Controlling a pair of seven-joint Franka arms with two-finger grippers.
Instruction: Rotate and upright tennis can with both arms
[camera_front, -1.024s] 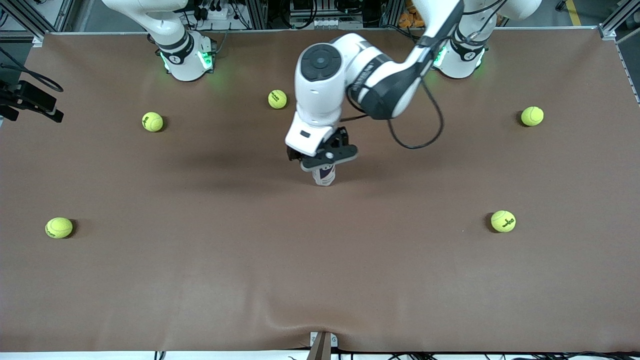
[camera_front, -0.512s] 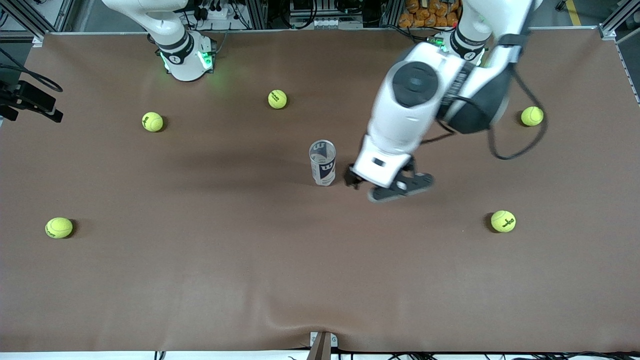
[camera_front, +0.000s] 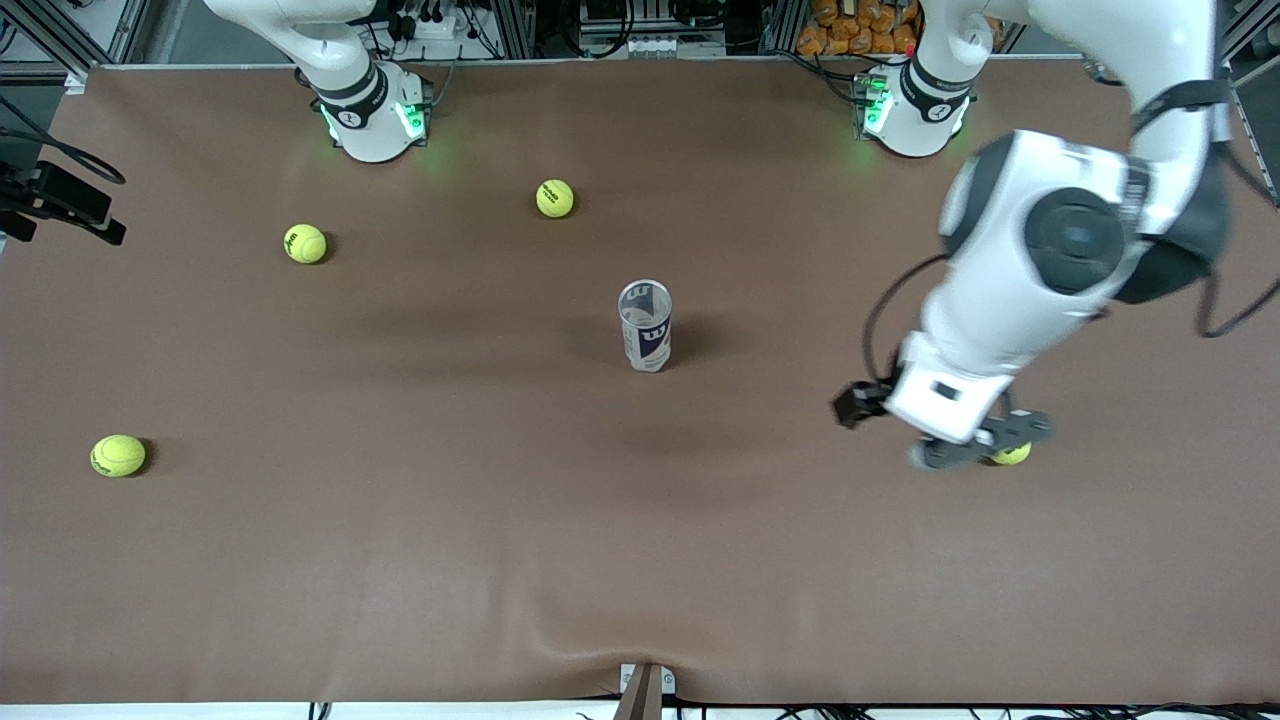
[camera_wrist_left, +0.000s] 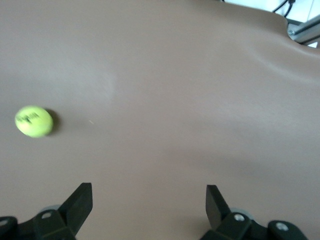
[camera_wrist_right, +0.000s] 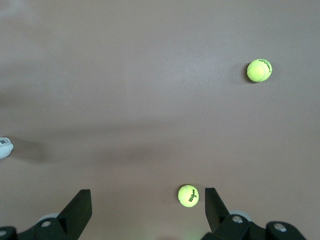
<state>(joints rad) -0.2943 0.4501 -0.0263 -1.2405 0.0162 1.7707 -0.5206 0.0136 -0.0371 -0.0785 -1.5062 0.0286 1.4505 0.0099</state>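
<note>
The tennis can (camera_front: 645, 325), a clear tube with a white, navy and red "W" label, stands upright near the middle of the brown table, with nothing touching it. A white sliver at the edge of the right wrist view (camera_wrist_right: 4, 147) seems to be the same can. My left gripper (camera_front: 975, 447) is open and empty, over a tennis ball (camera_front: 1012, 454) toward the left arm's end of the table, well apart from the can. Its fingers (camera_wrist_left: 80, 202) stand wide apart over bare table. My right gripper (camera_wrist_right: 147, 202) is open and empty, high above the table near its own base; its black fingers show at the left edge of the front view.
Tennis balls lie on the table: one near the right arm's base (camera_front: 555, 198), one beside it (camera_front: 305, 243), and one toward the right arm's end, nearer the camera (camera_front: 118, 455). The left wrist view shows one ball (camera_wrist_left: 33, 121); the right wrist view shows two (camera_wrist_right: 188, 195) (camera_wrist_right: 259, 70).
My left gripper let go of the can's top and swung away toward the left arm's end of the table. The can stays upright where it was. The right arm has not moved.
</note>
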